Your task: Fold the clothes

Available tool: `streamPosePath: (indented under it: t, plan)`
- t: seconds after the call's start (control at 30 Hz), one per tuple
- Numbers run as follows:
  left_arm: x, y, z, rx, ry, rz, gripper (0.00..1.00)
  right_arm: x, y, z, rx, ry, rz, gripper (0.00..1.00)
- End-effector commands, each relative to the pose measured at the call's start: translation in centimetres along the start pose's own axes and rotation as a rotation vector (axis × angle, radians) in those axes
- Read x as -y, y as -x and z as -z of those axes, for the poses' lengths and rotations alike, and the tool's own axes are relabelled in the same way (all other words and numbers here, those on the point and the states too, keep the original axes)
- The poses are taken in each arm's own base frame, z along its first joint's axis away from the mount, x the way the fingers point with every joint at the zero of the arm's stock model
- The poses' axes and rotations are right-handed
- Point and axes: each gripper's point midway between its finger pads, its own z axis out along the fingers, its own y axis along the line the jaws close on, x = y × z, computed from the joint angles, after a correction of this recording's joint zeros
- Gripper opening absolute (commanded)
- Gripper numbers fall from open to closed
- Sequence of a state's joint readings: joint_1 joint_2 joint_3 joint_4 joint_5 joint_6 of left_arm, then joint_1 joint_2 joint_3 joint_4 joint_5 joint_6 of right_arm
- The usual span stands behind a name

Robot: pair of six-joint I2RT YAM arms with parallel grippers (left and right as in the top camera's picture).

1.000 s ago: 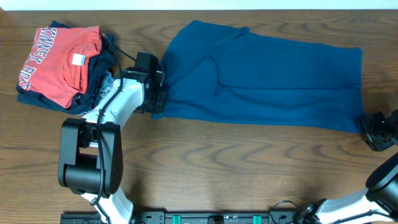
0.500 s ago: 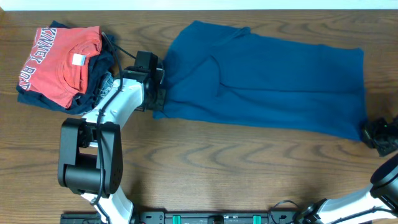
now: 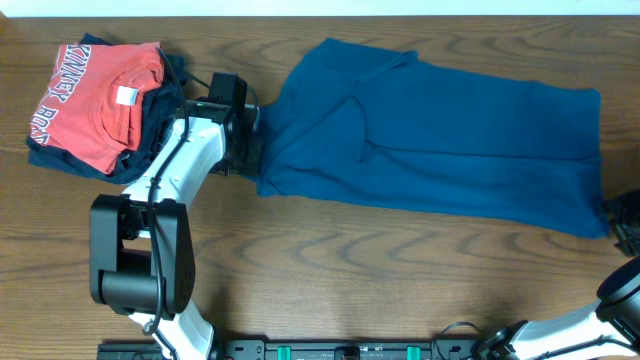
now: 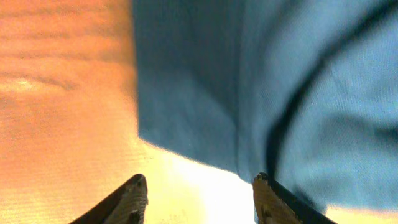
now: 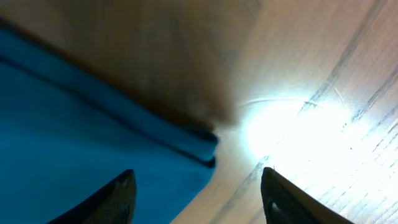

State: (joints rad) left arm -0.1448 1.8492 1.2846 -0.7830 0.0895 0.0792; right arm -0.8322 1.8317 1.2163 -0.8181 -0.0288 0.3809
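On the worktop, blue garment lies flat beside the folded stack. Left gripper and right gripper both spread, empty, at opposite ends. Likely step: pre-grasp. Next, you'd pinch both lower corners.

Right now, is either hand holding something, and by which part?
Nothing seems held: the left hand and right hand are open, with corners of the blue garment just ahead.
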Motion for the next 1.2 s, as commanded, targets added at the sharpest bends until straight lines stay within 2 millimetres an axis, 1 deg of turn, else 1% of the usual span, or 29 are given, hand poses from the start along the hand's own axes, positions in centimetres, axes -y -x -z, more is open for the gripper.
streamPosePath:
  t: [0.0,0.03,0.13,0.2,0.3,0.33,0.37,0.43,0.5,0.6,0.7,0.87,0.93,1.03,1.17]
  plan:
    - [2.8,-0.8,1.3,-0.021,-0.166,0.013,0.62,-1.8,1.6,3.4,0.06,0.098,0.023,0.63]
    - [3.1,-1.3,1.0,-0.037,-0.188,0.018,0.65,-2.1,1.6,4.0,0.059,0.115,0.023,0.64]
    - [3.3,-2.2,-0.2,-0.057,-0.198,0.066,0.66,-2.7,1.2,5.0,0.051,0.155,0.026,0.65]
    - [3.3,-2.7,-0.9,-0.06,-0.198,0.07,0.66,-2.8,0.8,5.2,0.038,0.162,0.025,0.65]
    - [4.0,-3.0,-1.9,-0.059,-0.241,0.07,0.66,-2.7,0.1,5.1,0.013,0.159,0.026,0.65]
    - [4.0,-3.1,-2.3,-0.057,-0.244,0.07,0.64,-2.8,0.0,5.1,0.007,0.157,0.028,0.65]
    - [4.0,-3.2,-2.6,-0.055,-0.241,0.07,0.58,-2.8,-0.2,5.0,0.0,0.155,0.029,0.65]
    - [3.8,-3.3,-3.3,-0.05,-0.237,0.07,0.33,-2.9,-0.6,4.9,-0.008,0.152,0.036,0.66]
    - [3.2,-3.2,-3.5,-0.048,-0.206,0.072,0.07,-2.8,-0.9,4.7,-0.015,0.146,0.039,0.66]
    - [1.2,-3.2,-3.7,-0.044,-0.095,0.117,0.06,-2.6,-1.4,3.7,-0.021,0.135,0.041,0.66]
    - [0.1,-3.3,-3.7,-0.046,-0.066,0.134,0.06,-2.3,-2.1,2.4,-0.028,0.133,0.04,0.65]
    - [-0.1,-3.8,-3.4,-0.063,-0.067,0.144,0.06,-1.4,-3.8,0.2,-0.054,0.115,0.036,0.64]
    - [-0.1,-4.1,-3.2,-0.071,-0.067,0.145,0.06,-1.4,-3.9,-0.6,-0.039,0.124,0.018,0.64]
    - [-0.1,-4.3,-2.9,-0.079,-0.067,0.145,0.06,-1.9,-4.0,-1.3,-0.025,0.163,0.02,0.63]
    - [-0.1,-4.5,-2.8,-0.085,-0.067,0.146,0.06,-1.6,-5.1,-1.9,-0.058,0.154,0.005,0.6]
